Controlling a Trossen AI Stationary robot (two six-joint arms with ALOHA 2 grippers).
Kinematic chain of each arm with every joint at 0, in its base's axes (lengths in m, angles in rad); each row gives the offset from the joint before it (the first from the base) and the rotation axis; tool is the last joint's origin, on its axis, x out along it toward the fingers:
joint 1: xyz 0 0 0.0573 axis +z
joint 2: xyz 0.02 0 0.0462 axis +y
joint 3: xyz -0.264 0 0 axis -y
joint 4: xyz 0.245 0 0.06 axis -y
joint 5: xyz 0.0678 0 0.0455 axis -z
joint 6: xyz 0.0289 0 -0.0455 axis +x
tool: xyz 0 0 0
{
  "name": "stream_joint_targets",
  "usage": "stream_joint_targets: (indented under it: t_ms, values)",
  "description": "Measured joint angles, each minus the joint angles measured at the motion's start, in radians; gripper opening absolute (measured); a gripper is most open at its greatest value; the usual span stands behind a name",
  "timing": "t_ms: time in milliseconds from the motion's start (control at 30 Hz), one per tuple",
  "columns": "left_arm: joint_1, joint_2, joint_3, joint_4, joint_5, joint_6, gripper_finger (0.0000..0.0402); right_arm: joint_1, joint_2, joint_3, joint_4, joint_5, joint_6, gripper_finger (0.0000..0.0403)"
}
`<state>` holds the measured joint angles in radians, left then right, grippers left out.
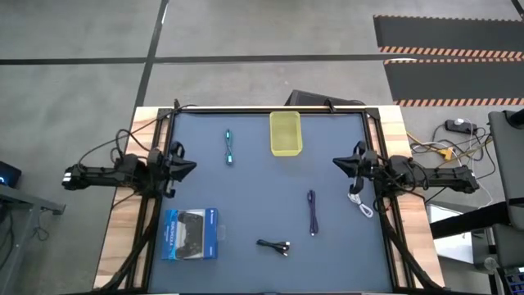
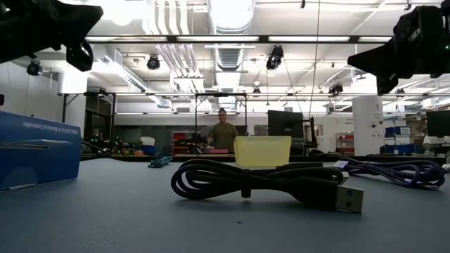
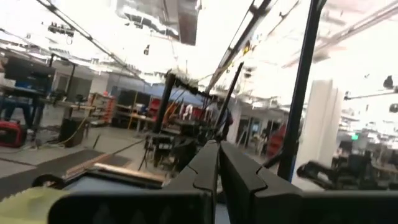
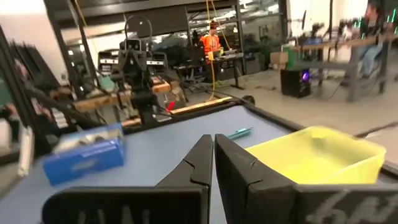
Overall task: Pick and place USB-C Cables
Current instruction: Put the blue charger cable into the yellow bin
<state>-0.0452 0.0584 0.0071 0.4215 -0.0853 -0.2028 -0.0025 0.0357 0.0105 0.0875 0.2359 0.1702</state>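
Four cables lie flat on the dark blue table (image 1: 246, 188): a teal one (image 1: 229, 146) at the far left, a purple one (image 1: 312, 211) right of centre, a black coiled one (image 1: 273, 245) near the front edge, also in the low view (image 2: 267, 184), and a white one (image 1: 360, 201) at the right edge, under the right arm. My left gripper (image 1: 190, 166) is shut above the table's left edge, pointing across the table; its fingers (image 3: 217, 168) are together. My right gripper (image 1: 337, 161) is shut above the right edge, fingers (image 4: 213, 163) together, facing the left one.
A yellow bin (image 1: 285, 133) stands at the far middle of the table. A blue-and-black flat box (image 1: 190, 234) lies at the near left. The table's middle is bare mat. A person (image 2: 223, 133) stands in the room beyond the far edge.
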Motion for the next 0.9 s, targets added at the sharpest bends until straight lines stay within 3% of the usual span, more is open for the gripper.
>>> stream_joint_targets:
  t_ms: [167,333,433,600,900]
  values:
    - [0.000,0.000,0.000,0.070,-0.058,-0.001,0.0002,0.000,0.000,0.000,0.000,-0.001,0.024,0.0009]
    - [0.000,0.047,0.000,0.093,-0.335,-0.064,0.0002,-0.002,0.004,0.000,0.127,0.001,-0.066,0.0009]
    - [0.000,0.115,0.002,0.095,-0.438,-0.108,0.0001,-0.002,0.004,0.000,0.259,-0.007,-0.142,0.0009]
    - [0.000,0.267,0.045,0.095,-0.474,-0.188,0.0001,-0.002,0.004,0.000,0.372,-0.008,-0.275,0.0009]
    - [0.000,0.554,0.174,0.095,-0.553,-0.374,0.0001,-0.003,0.010,0.072,0.360,-0.007,-0.382,0.0009]
